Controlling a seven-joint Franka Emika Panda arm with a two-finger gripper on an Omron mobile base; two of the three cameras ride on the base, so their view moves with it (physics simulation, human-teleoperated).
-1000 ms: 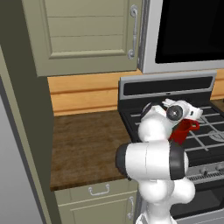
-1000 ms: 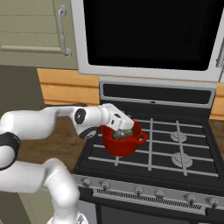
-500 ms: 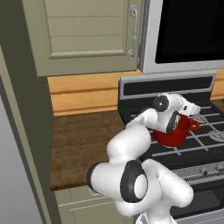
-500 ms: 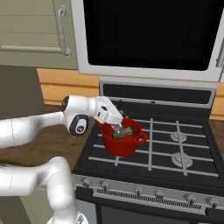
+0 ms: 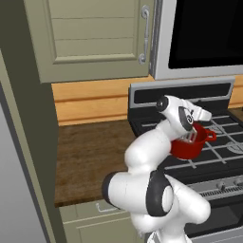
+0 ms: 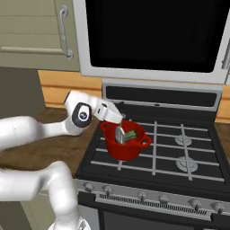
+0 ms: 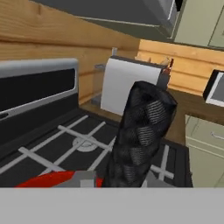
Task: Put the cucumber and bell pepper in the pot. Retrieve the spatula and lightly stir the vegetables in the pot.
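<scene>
The red pot (image 6: 127,149) stands on the stove's front left burner, seen also as the pot (image 5: 186,149) in the left base view. The green cucumber (image 6: 131,134) lies inside it. The bell pepper is hidden. My gripper (image 6: 115,122) hangs over the pot's left rim, shut on the spatula (image 6: 120,134), whose silver head dips into the pot beside the cucumber. In the hand view the spatula's black handle (image 7: 142,127) rises between the fingers of the gripper (image 7: 117,177), with the pot's red rim (image 7: 48,180) below. In the left base view the gripper (image 5: 193,129) sits above the pot.
The black stove (image 6: 188,148) has bare grates right of the pot and a knob row (image 6: 148,196) in front. A microwave (image 6: 152,36) hangs above. A wooden counter (image 5: 90,156) lies left of the stove. A white appliance (image 7: 131,83) stands beyond the stove.
My arm's elbow has swung out and the hand has shifted a little left and back over the pot, taking the spatula with it. The pot stays put.
</scene>
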